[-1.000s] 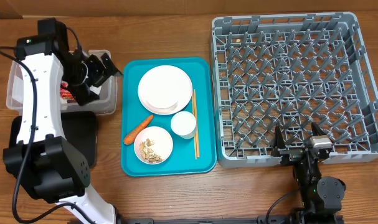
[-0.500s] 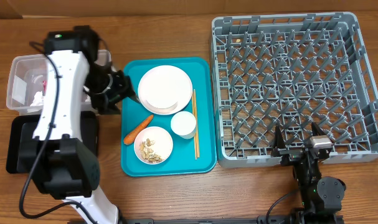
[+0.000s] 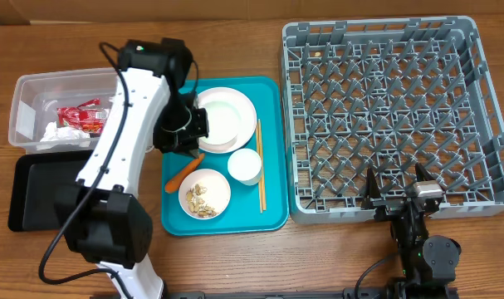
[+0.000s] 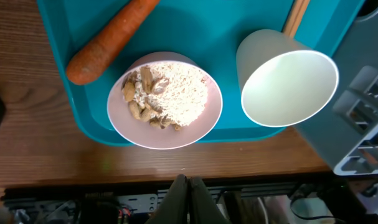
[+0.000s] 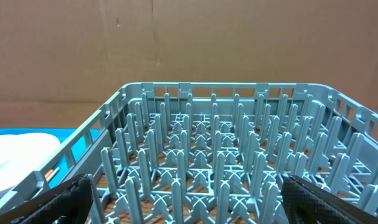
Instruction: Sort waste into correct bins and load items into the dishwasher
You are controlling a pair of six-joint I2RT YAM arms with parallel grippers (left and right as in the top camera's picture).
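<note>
My left gripper (image 3: 188, 143) hangs shut and empty over the teal tray (image 3: 272, 218), between the white plate (image 3: 228, 116) and the carrot (image 3: 183, 173). In the left wrist view its fingers (image 4: 187, 186) are pressed together, above the carrot (image 4: 108, 40), a bowl (image 4: 165, 99) of beige crumbs and white scraps, the cup (image 4: 288, 78) and the chopsticks (image 4: 297, 15). The red wrapper (image 3: 77, 116) and a white tissue (image 3: 61, 133) lie in the clear tub (image 3: 23, 100). My right gripper (image 3: 397, 195) stands open at the near edge of the grey dish rack (image 3: 397, 108), with nothing between its fingers (image 5: 58, 199).
The flat black tray (image 3: 44, 191) sits below the clear tub, at the left edge of the table. On the teal tray the cup (image 3: 244, 166), crumb bowl (image 3: 204, 193) and chopsticks (image 3: 260, 166) lie close together. The rack's pegs (image 5: 213, 143) fill the right wrist view.
My left arm has swung right from above the clear tub to over the teal tray, and its gripper has gone from open to shut. The right arm has not moved.
</note>
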